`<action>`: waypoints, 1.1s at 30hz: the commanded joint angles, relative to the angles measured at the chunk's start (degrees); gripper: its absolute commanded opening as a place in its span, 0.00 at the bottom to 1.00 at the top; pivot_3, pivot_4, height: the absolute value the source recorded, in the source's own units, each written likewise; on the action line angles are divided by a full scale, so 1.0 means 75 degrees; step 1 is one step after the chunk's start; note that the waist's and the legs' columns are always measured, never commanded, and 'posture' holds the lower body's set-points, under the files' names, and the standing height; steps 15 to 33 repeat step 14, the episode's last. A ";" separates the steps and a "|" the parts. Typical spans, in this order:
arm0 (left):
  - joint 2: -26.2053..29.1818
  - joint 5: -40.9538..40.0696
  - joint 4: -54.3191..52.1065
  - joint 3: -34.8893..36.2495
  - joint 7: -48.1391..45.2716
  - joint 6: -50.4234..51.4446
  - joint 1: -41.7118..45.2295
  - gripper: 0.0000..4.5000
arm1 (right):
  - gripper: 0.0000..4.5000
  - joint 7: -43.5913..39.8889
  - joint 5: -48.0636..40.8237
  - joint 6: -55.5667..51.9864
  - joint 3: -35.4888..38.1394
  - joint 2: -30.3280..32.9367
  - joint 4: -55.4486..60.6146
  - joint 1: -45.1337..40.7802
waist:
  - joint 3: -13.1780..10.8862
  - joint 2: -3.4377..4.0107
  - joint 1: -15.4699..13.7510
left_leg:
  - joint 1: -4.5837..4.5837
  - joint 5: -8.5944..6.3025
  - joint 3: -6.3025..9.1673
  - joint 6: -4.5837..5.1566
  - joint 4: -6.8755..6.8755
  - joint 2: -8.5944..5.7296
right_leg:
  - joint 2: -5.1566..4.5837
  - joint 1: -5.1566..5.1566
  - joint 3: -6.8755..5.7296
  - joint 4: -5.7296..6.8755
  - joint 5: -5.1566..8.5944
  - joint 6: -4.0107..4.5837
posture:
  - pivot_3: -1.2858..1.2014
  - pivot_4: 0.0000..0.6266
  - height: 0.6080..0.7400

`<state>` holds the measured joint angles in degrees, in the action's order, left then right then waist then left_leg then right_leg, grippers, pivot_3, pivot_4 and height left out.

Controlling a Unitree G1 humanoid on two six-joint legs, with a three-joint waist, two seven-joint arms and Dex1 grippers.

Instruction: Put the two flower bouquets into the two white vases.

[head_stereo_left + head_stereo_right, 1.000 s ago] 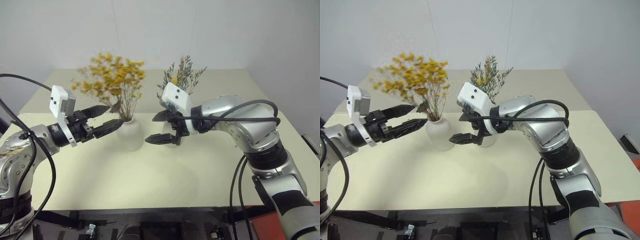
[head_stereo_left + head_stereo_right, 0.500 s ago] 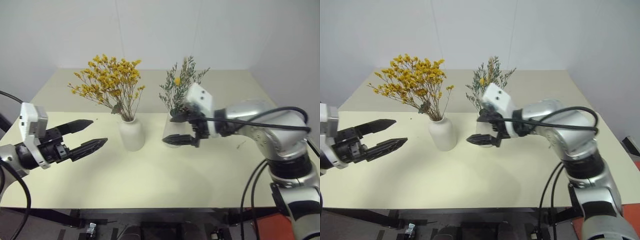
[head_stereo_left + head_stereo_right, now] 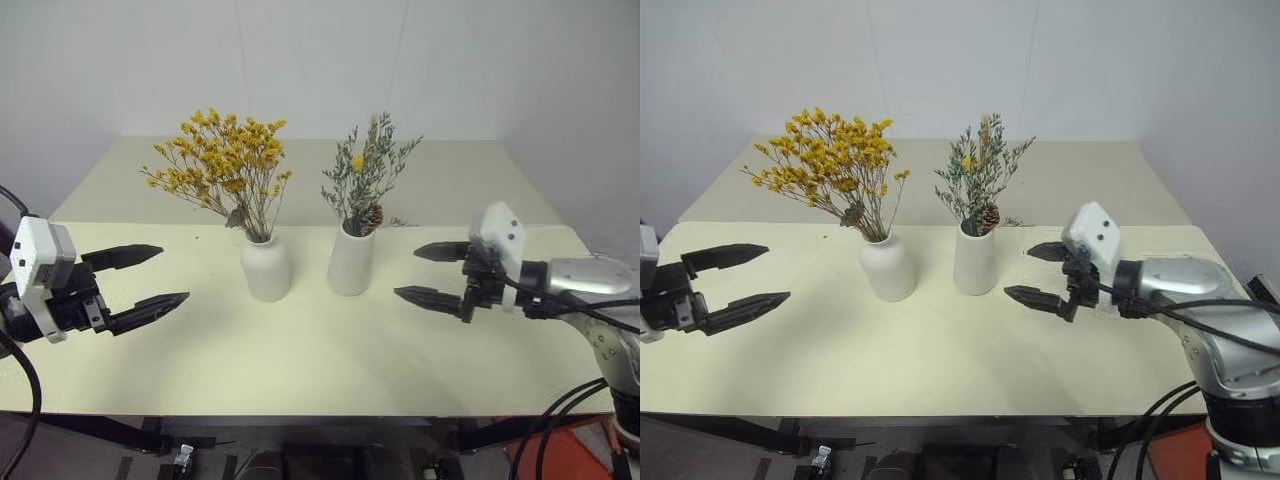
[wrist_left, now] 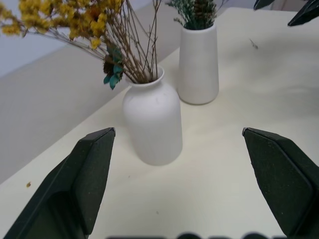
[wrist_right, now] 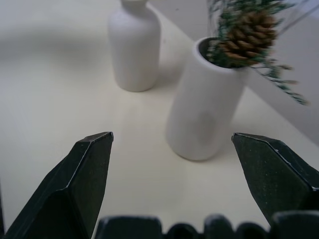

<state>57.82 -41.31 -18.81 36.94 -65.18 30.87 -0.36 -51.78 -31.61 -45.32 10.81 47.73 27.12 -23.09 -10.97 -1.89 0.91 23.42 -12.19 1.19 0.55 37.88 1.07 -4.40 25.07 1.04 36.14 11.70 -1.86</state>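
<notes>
Both grippers have drawn away from the vases, left gripper (image 3: 148,276) and right gripper (image 3: 423,272) now well apart from them, fingers spread wide and empty. Yellow bouquet (image 3: 225,165) stands in the bottle vase (image 3: 265,268), grey-green bouquet (image 3: 366,175) in the cylinder vase (image 3: 350,262).

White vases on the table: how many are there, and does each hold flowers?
2. The rounded bottle vase on the left holds the yellow bouquet; the cylinder vase, just right of it, holds the grey-green pinecone bouquet. None seems hidden.
</notes>
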 commanded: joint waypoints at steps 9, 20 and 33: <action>-0.0004 0.0358 0.0350 -0.0035 -0.0316 -0.0759 -0.0025 0.99 | 1.00 0.0253 -0.0069 0.0827 0.0757 0.0149 0.0056 0.0563 | 0.0000 0.0000 -0.0006 | -0.0001 0.0000 -0.0001 0.0000 -0.0001 0.0002 | -0.0001 -0.0001 0.0000 -0.0001 0.0000 0.0000 | 0.52 0.24 1.00; -0.0083 0.0347 0.0292 -0.0138 -0.0027 -0.0596 0.0062 0.99 | 1.00 0.0130 -0.0073 0.1074 0.0840 0.0192 -0.0116 0.0735 | 0.0000 0.0000 -0.0010 | -0.0002 0.0000 -0.0001 0.0000 -0.0001 0.0002 | 0.0000 -0.0002 0.0000 -0.0001 0.0000 0.0000 | 0.52 0.24 1.00; -0.0083 0.0347 0.0292 -0.0138 -0.0027 -0.0596 0.0062 0.99 | 1.00 0.0130 -0.0073 0.1074 0.0840 0.0192 -0.0116 0.0735 | 0.0000 0.0000 -0.0010 | -0.0002 0.0000 -0.0001 0.0000 -0.0001 0.0002 | 0.0000 -0.0002 0.0000 -0.0001 0.0000 0.0000 | 0.52 0.24 1.00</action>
